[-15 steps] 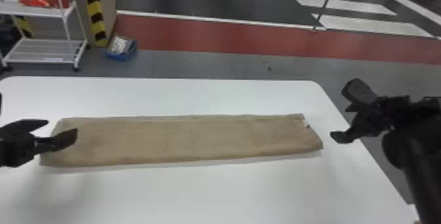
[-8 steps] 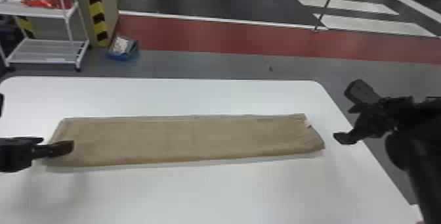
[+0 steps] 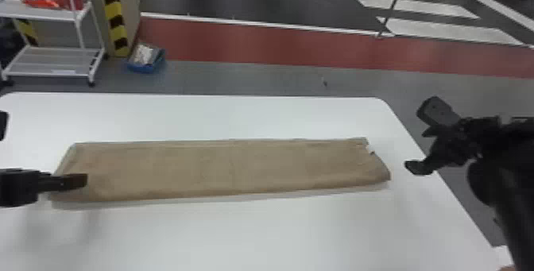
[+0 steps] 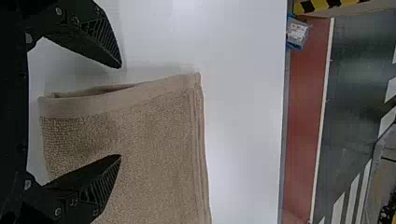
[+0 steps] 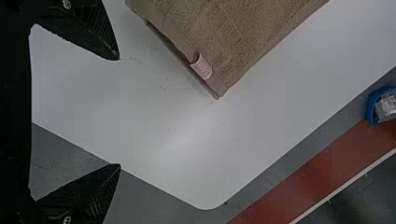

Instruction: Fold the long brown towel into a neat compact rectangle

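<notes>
The brown towel lies as a long flat strip across the white table, its left end under my left gripper. In the left wrist view that gripper is open, one finger over the towel and the other over bare table beside its hemmed end; nothing is held. Off the towel's right end, at the table's right edge, is my right gripper. Its fingers stand wide apart in the right wrist view, the gripper empty and apart from the towel's tagged corner.
White table surface stretches in front of the towel and behind it. Beyond the far edge stand a white shelf rack with red items and a blue bin on the floor.
My left gripper has turned and shifted slightly left and nearer the table's front, so its fingers now look lined up in the head view. The right one has drifted slightly right; the towel looks unchanged.
</notes>
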`<control>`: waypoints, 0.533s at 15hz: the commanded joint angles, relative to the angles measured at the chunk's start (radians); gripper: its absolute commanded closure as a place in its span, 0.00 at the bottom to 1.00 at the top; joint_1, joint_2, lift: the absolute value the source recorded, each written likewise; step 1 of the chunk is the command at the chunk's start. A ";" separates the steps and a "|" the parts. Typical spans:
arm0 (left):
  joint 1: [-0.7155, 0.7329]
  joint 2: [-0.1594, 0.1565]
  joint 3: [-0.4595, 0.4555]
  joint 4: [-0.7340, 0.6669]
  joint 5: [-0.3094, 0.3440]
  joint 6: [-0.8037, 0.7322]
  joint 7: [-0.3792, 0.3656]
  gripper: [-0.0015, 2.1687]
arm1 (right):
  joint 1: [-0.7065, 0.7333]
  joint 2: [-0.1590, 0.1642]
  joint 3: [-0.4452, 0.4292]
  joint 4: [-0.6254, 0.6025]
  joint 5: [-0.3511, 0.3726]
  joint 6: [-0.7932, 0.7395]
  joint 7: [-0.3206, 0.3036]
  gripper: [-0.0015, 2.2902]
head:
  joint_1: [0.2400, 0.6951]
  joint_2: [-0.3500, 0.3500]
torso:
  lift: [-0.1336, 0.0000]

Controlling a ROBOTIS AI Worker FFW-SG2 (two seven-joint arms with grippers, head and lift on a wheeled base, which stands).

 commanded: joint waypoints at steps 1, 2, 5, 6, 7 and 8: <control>-0.007 0.002 -0.003 0.028 -0.002 -0.003 0.009 0.12 | 0.005 -0.001 0.000 0.000 -0.001 0.000 0.002 0.03 | 1.00 0.20 | 0.07; -0.007 0.002 -0.009 0.035 -0.003 -0.006 0.012 0.13 | 0.006 -0.005 0.002 0.000 -0.004 0.000 0.002 0.03 | 1.00 0.20 | 0.07; -0.007 0.000 -0.014 0.040 -0.009 -0.012 0.013 0.21 | 0.006 -0.009 -0.001 -0.001 -0.007 0.003 0.003 0.03 | 1.00 0.20 | 0.07; -0.008 -0.002 -0.016 0.038 -0.009 -0.012 0.012 0.38 | 0.008 -0.008 -0.001 -0.001 -0.007 0.000 0.002 0.03 | 1.00 0.19 | 0.07; -0.008 -0.002 -0.014 0.038 -0.008 -0.012 0.012 0.56 | 0.011 -0.006 -0.001 0.000 -0.007 0.000 0.000 0.03 | 1.00 0.19 | 0.07; -0.008 -0.003 -0.012 0.032 -0.006 -0.012 0.012 0.67 | 0.011 -0.005 -0.003 0.000 -0.007 0.000 -0.003 0.03 | 1.00 0.19 | 0.07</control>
